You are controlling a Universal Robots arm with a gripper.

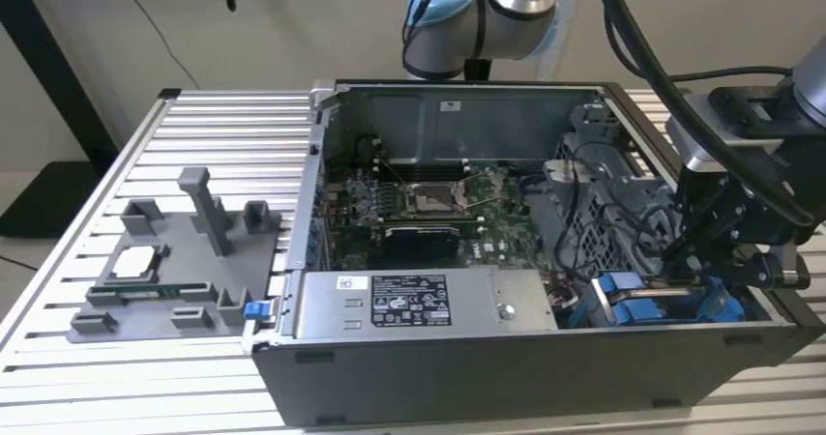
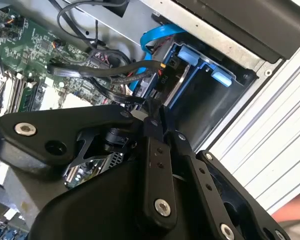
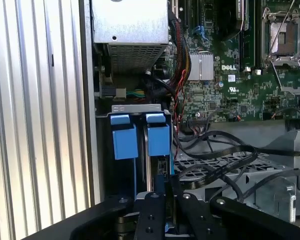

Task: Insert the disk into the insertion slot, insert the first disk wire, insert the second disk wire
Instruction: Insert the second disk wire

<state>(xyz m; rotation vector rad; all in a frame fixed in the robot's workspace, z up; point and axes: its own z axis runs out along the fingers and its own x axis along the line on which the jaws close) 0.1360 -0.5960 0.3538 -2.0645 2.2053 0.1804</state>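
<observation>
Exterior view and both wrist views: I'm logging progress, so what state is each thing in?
Grey metal computer case: side panel off, interior exposed.
Blue-framed silver disk: seated in the grey sheet-metal insertion slot.
Black pincer: shut, at the disk's edge.
Processor socket: empty.

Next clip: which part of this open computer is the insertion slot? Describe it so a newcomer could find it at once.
Start at the open computer case on the slatted table. In the exterior view, go to its near corner on that view's right, beside the grey power supply box with the black-and-white sticker. The insertion slot is the narrow bay under the claw, with bright blue plastic clips.
</observation>
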